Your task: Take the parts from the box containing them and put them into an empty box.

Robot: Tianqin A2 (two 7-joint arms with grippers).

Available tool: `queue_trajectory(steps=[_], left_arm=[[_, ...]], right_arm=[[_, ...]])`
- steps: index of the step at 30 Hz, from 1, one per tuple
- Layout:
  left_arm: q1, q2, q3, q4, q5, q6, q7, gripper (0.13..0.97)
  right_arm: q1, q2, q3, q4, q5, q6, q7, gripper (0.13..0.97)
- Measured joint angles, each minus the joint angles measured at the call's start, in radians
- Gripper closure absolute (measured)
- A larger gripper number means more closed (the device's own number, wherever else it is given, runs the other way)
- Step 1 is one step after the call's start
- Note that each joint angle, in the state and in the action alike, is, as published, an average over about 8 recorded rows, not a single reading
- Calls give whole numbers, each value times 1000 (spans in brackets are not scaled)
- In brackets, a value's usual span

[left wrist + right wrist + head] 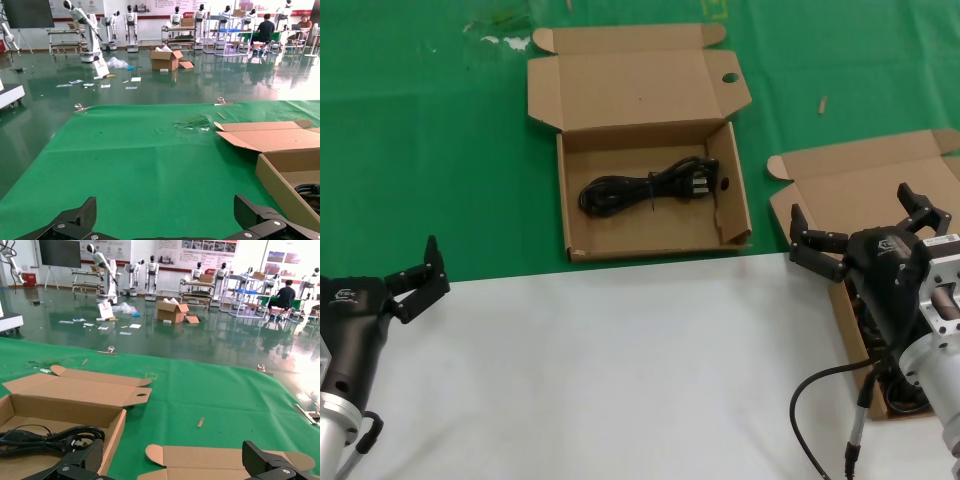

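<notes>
Currently the right gripper [860,232], jaws wide and empty, hovers lower right over the source box [817,195]. The remaining cords [880,385] lie beneath it. The left gripper [418,281], also wide, idles lower left.

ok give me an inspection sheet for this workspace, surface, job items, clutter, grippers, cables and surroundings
Surface: green mat with white sheet nearer the robot.
Job's things: holed box holds one power cord; plain-lidded box under the right arm, contents mostly hidden.
Clutter: small scraps on the mat.
Grippers: left gripper open, idle over the sheet edge; right gripper open above the plain-lidded box.
Cables: robot cable beside the right arm.
Surroundings: hall with other robots, shelving, people.
</notes>
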Motion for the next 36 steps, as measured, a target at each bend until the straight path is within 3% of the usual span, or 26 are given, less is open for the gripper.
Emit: queue_trajectory(steps=[36], left_arm=[[0,0,0,0,0,0,0,132]], right_arm=[[0,0,0,0,0,0,0,129]])
